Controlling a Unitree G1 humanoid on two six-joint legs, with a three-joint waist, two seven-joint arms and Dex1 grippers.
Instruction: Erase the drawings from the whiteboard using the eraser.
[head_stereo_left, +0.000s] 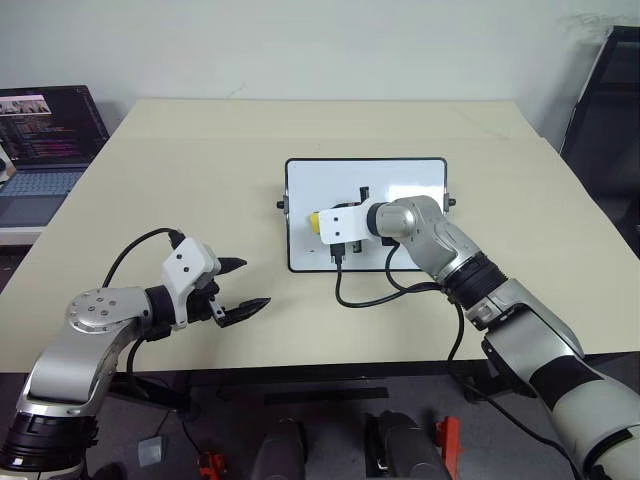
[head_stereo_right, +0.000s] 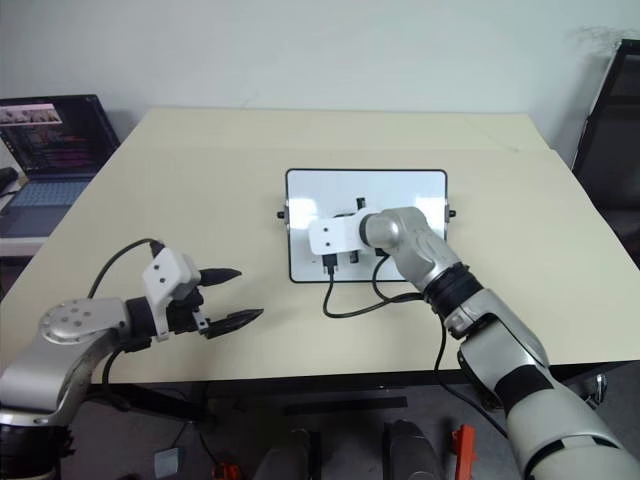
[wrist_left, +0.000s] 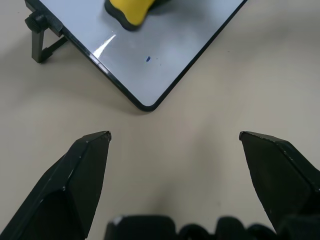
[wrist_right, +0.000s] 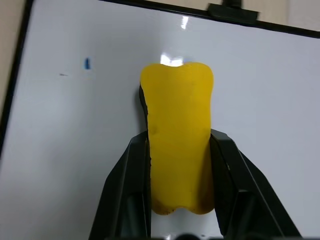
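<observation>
1. The whiteboard (head_stereo_left: 400, 180) is propped on small folding feet mid-table, nearer the far edge than the near one. Its surface reads almost clean; one small blue mark (wrist_right: 87, 63) is seen near a corner, beside the frame.
2. The eraser (wrist_right: 177, 135) is pinched across its narrow waist by the right gripper (wrist_right: 180, 150), jaws pressed on both long sides, yellow back up, dark face toward the board, near the board's left short side.
3. Contact between eraser and board cannot be confirmed.
4. The left gripper (head_stereo_left: 243, 284) is held over bare table toward the near left corner, jaws spread, nothing between them.
5. Eraser handling, judged: light, moulded yellow body probably stiff, dark pad likely soft. The waisted profile gives the jaws a natural seat, so the current hold point looks right. Twist in the grip is likely under hard sideways drag.
6. Board handling, judged: light, glossy, slick. Being tilted on thin feet and unclamped, it is likely to slide or tip under firm pressing. If bracing is needed, the black frame or a side knob (head_stereo_left: 281, 205) is the place, not the white face.
7. The right arm's cable loops in the air over the board's near edge; snagging is possible.
</observation>
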